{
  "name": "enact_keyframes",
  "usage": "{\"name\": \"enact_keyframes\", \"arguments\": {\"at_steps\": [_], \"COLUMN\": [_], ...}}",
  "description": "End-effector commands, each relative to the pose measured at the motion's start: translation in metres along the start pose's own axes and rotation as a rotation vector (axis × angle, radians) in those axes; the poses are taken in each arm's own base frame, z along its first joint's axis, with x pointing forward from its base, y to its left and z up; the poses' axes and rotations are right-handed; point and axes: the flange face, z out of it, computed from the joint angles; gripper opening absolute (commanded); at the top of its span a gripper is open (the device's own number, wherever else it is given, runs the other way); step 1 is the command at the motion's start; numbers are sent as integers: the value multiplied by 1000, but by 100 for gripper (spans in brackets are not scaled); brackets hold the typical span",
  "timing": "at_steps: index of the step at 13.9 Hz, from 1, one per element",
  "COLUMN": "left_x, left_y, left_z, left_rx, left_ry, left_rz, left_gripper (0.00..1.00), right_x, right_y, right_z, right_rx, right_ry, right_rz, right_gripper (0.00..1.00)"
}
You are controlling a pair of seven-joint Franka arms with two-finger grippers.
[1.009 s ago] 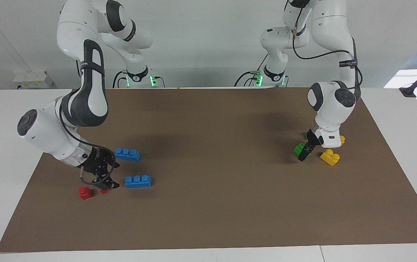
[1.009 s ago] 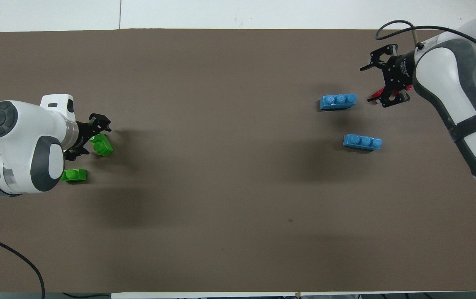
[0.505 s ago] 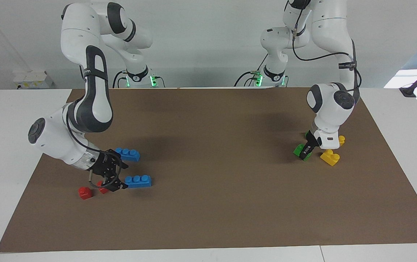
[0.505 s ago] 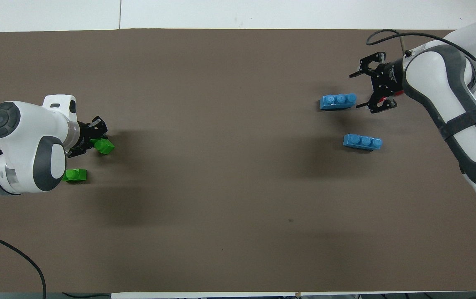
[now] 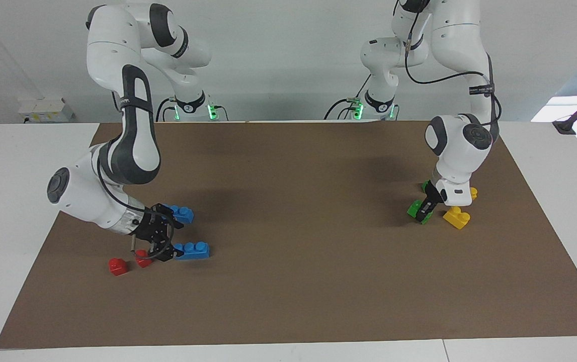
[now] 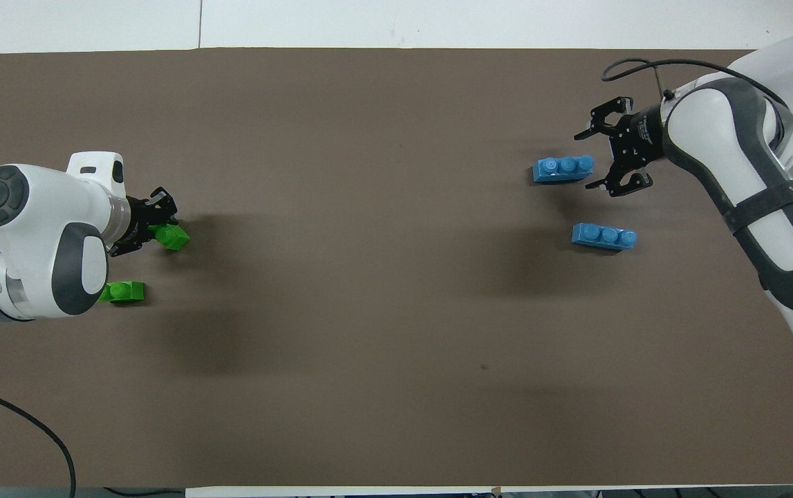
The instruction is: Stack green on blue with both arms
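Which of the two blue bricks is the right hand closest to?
The blue brick farther from the robots: the right hand is at its end, while the other blue brick lies apart, nearer the robots.

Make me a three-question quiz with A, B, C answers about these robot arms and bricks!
1. What is the left gripper at? A. a red brick B. a green brick C. a blue brick
2. How many blue bricks are there? A. one B. two C. four
3. The right gripper is: A. open B. shut on a yellow brick C. out of sight
Answers: 1 B, the left gripper is down at the farther green brick. 2 B, farther blue brick and nearer blue brick. 3 A, the right gripper is spread wide at the farther blue brick's end.
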Motion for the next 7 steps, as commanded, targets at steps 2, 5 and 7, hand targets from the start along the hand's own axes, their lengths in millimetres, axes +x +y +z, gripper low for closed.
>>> {"name": "enact_keyframes", "arguments": {"at_steps": [2, 5, 7], "left_x": [6, 0, -23], "left_y": [27, 55, 75], "left_z": [-52, -107, -130], "left_rx": [-20, -46, -34], "left_ry": [-3, 4, -8], "left_rz": [-177, -413, -534], "left_gripper": [0, 0, 0], "right_x": [11, 14, 18], "right_y": [-1, -6, -10], "right_z": [15, 21, 30], "right_rx": [-13, 1, 6], "right_ry": [0, 7, 9], "right_rz": [17, 16, 17], "right_gripper": [93, 93, 93]}}
